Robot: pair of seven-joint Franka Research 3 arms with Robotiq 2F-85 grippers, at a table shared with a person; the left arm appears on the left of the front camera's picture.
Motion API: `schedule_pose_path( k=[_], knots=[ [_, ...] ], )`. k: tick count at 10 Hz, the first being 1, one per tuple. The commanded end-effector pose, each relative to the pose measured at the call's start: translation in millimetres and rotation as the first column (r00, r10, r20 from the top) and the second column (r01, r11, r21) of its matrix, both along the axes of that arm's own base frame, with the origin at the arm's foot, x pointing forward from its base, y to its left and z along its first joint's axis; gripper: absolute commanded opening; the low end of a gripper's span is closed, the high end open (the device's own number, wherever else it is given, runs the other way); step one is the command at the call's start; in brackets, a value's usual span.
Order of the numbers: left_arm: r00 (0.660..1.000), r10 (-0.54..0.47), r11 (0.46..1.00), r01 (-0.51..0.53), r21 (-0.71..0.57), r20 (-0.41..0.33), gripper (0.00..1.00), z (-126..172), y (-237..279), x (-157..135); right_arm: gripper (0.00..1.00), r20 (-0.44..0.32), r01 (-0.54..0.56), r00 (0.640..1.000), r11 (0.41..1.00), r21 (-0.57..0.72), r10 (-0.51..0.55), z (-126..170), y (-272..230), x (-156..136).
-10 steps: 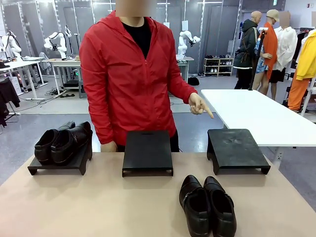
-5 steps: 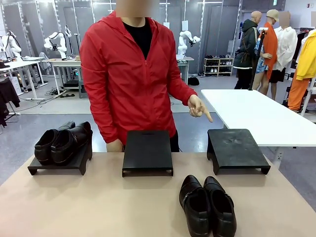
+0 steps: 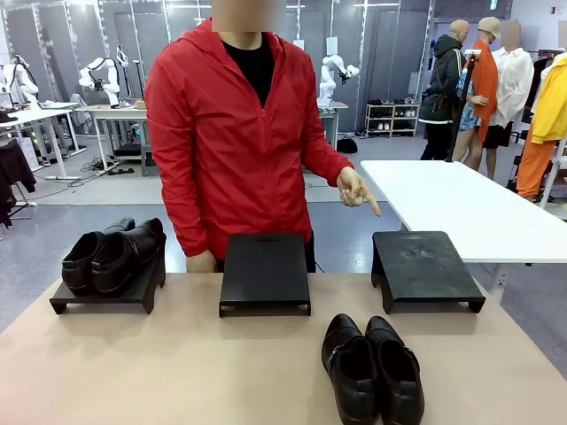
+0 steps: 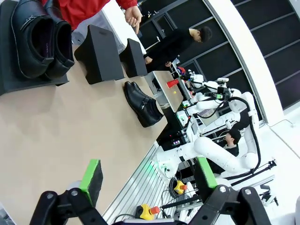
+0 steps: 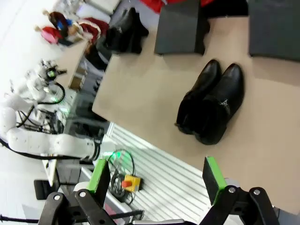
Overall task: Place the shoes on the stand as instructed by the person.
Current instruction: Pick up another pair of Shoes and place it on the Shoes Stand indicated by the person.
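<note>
the pair of glossy black leather dress shoes with a strap across the top (image 3: 372, 367) sits on the tan tabletop (image 3: 177, 372) in the lower centre-right of the front view, side by side and touching. it hasn't moved in the last second. what did change is small: the hand (image 3: 354, 189) of the person in the bright red zip-up jacket (image 3: 235, 133) tipped its pointing finger a bit more downward, at the flat black stand on the right (image 3: 423, 264) – so i'd read that as the spot they want. that stand and the middle black stand (image 3: 265, 270) are bare, while the plainer glossy black pair (image 3: 111, 255) is up on the left black stand (image 3: 133, 297).

the strapped pair's long axis runs bottom-to-top in the frame, leaning slightly left at the top, and the toes look like they point up toward the stands, heels to the bottom edge.

left gripper (image 4: 148, 174) and right gripper (image 5: 156, 178) both have their jaws spread wide, holding nothing – well back from the shoes.
</note>
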State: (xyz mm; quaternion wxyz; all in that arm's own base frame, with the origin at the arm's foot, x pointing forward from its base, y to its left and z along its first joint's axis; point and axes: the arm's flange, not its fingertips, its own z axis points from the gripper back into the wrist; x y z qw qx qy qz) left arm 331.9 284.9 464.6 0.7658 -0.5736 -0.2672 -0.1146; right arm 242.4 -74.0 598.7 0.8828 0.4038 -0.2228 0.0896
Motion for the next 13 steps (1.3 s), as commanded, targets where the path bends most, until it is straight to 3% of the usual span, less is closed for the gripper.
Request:
schedule_pose_path(
  k=[1,5,9,13],
  knots=[
    [1.0,0.006,1.0,-0.006,-0.007,0.02,1.0,1,-3,-3,1.0,-0.122,-0.026,0.992,0.996,-0.082,0.016,4,30,34],
    [1.0,0.006,1.0,-0.006,-0.007,0.02,1.0,1,-3,-3,1.0,-0.249,-0.005,0.966,0.957,-0.29,-0.07,-24,111,90],
    [1.0,0.006,1.0,-0.006,-0.007,0.02,1.0,1,-3,-3,1.0,-0.289,0.031,0.935,0.859,-0.511,-0.206,-95,173,120],
    [1.0,0.006,1.0,-0.006,-0.007,0.02,1.0,1,-3,-3,1.0,-0.32,0.041,0.903,0.797,-0.602,-0.288,-163,212,135]
  ],
)
